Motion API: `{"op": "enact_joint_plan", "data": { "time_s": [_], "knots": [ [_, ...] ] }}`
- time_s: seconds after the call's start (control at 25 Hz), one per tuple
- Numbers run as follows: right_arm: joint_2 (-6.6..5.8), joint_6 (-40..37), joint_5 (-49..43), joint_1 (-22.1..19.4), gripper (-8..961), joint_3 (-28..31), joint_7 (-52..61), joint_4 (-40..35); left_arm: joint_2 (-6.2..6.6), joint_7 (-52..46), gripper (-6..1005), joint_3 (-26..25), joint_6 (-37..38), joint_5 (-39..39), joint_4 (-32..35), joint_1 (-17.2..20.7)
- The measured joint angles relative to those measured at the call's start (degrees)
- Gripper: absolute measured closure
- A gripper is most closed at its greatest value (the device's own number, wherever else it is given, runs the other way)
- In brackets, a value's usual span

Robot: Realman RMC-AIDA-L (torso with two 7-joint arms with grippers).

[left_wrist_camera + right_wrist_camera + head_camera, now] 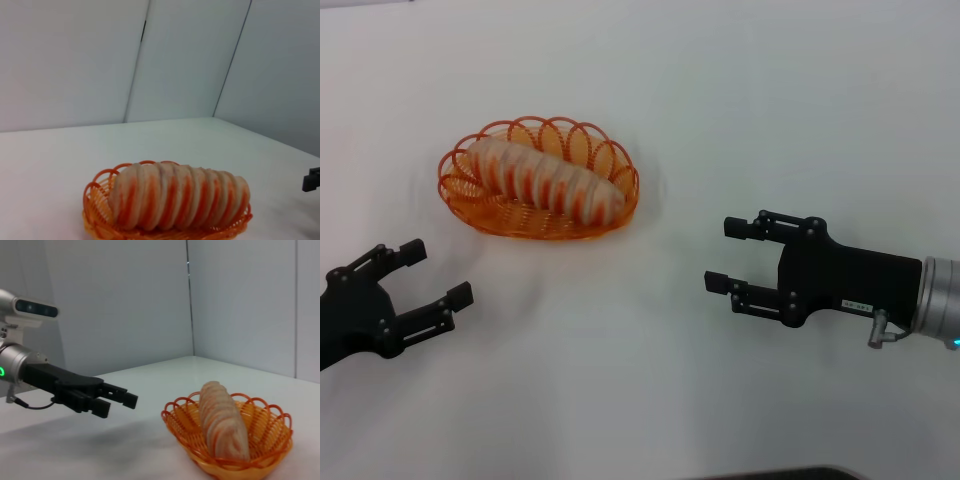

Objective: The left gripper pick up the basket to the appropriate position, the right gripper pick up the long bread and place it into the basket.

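the long bread [548,180] lies lengthwise inside the basket [618,215], upper left of centre in the head view. it looks light and soft, likely to dent under a hard squeeze, so its ribbed middle is the place to pinch. the wire basket seems stiff and light, best held at its looped rim. the right gripper [732,255], at right, and the left gripper [435,273], lower left, both stand spread wide, holding and touching nothing.

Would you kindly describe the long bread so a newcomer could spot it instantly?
On the white table, find the orange wire basket beyond the left gripper. The long bread lies inside it: the only striped loaf, ribbed orange and cream.
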Motion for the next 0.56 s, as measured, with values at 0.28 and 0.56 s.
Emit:
{"op": "enact_joint_plan", "data": {
  "time_s": [0.28,0.56],
  "knots": [
    [-0.09,-0.51,-0.27,-0.28,242,1.12,-0.39,0.24,0.03,-1.1,99,0.17,-0.03,1.7,-0.06,-0.09],
    [-0.2,-0.25,-0.32,-0.36,242,1.33,-0.12,0.33,-0.01,-1.12,99,-0.13,-0.5,1.41,-0.24,-0.15]
  ]
}}
